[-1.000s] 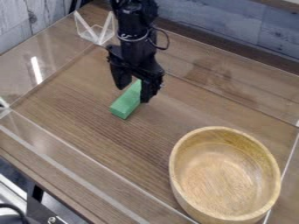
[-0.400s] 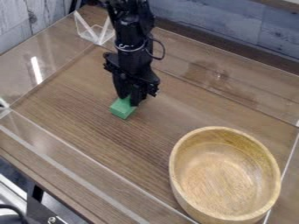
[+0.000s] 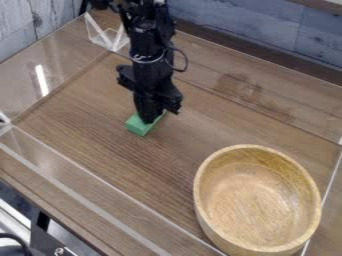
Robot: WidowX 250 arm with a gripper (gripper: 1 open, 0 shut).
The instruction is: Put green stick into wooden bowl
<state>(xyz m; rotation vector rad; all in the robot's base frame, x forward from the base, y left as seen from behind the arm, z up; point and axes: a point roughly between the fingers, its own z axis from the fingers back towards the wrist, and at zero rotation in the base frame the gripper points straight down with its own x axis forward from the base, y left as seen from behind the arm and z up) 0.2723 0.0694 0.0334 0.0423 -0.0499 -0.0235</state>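
- Nearest the camera, a large round shallow bowl of light tan wood with a thick rim [image 3: 214, 165] sits empty at the lower right. It is the place the stick is meant to end up, and its wide open mouth should make a drop from above forgiving.
- Farther back and to the left, well apart from the bowl, the small bright green rectangular stick [image 3: 142, 123] lies on the worktop; only its near end shows below the arm.
- The black claw [image 3: 154, 112] points straight down over the stick with its jaws pressed together on it. Judging by this, the pinch is made and the lift has not yet begun, since the stick rests on the wood.
- The worktop [image 3: 80, 140] is dark brown wood-grain board, smooth and a little glossy, with pale reflections toward the back.
- Clear plastic walls [image 3: 40, 75] fence the worktop at left and front, probably to keep things from sliding off.
- Beyond, a grey plank-patterned wall [image 3: 281, 25] closes the scene.
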